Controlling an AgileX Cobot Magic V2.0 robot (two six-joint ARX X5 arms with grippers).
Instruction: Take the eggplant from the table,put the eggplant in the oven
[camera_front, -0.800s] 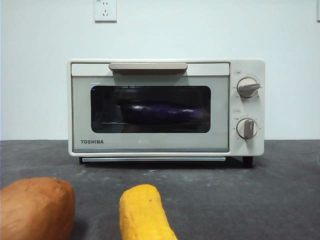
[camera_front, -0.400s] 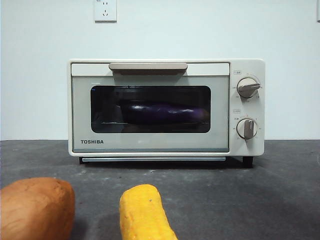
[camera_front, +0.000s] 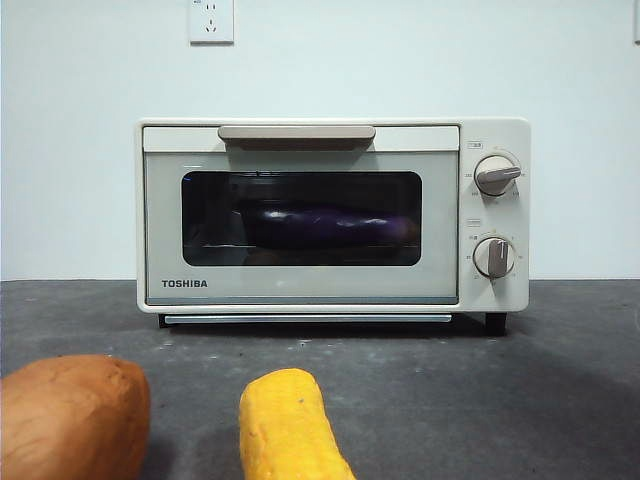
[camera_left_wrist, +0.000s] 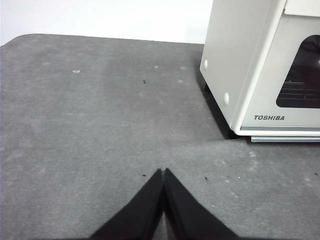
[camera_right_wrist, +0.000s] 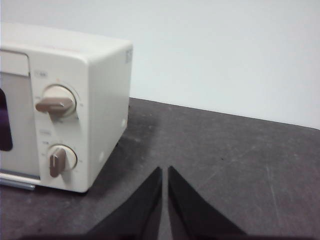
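Observation:
The dark-purple eggplant (camera_front: 325, 224) lies lengthwise inside the cream-white TOSHIBA oven (camera_front: 300, 290), seen through the dark glass of its closed door. The oven stands at the back of the dark grey table (camera_front: 480, 400). My left gripper (camera_left_wrist: 163, 171) is shut with nothing in it, low over bare table off the oven's (camera_left_wrist: 235, 65) left side. My right gripper (camera_right_wrist: 165, 170) is shut and holds nothing, over the table (camera_right_wrist: 225, 160) beside the oven's knob side (camera_right_wrist: 105, 100). Neither gripper shows in the front view.
An orange-brown sweet potato (camera_front: 72, 415) and a yellow corn cob (camera_front: 288, 425) lie at the table's front edge. Two round knobs (camera_front: 494, 175) sit on the oven's right panel. A white wall with a socket (camera_front: 211, 20) stands behind.

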